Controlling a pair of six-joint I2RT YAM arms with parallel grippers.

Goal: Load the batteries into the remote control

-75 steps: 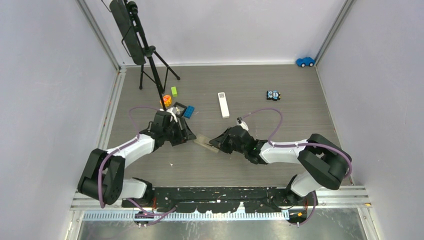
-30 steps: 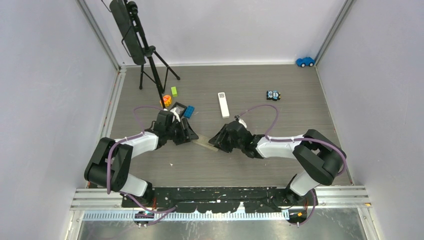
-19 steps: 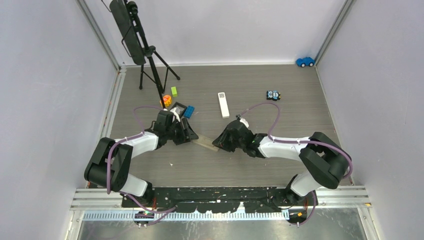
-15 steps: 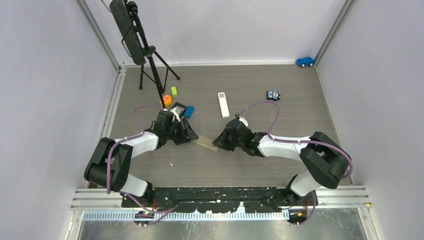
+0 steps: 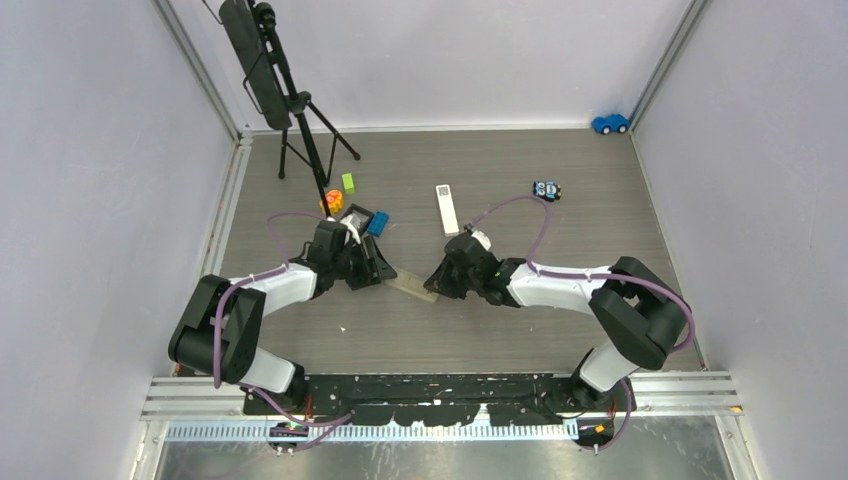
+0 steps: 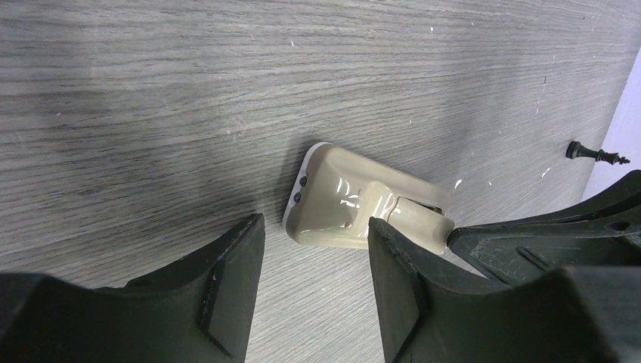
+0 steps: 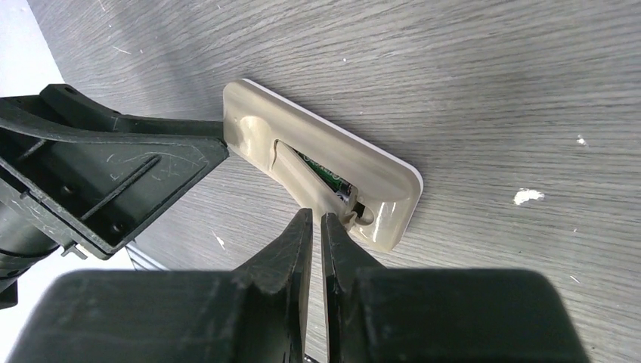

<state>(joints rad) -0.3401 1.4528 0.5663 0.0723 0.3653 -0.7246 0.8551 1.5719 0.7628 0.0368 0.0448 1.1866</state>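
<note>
Your remote lies back-up mid-desk, between the two arms' tips. Left jaws: spread wide, with one end of the remote in the gap and one finger against that end. Right jaws: pressed almost together, only a hairline gap. Their tips sit at the remote's other end, at the battery bay, by the clip of the cover. The cover looks ajar, tilted in the bay. One dark green battery shows in the bay beside it; can't tell you whether there's a second.

Farther back is a white remote, well apart from yours. Left of it is a black tray, with a blue brick, orange toy and green brick near it. Beyond those: a toy car, a tripod and a blue car in the far right corner.
</note>
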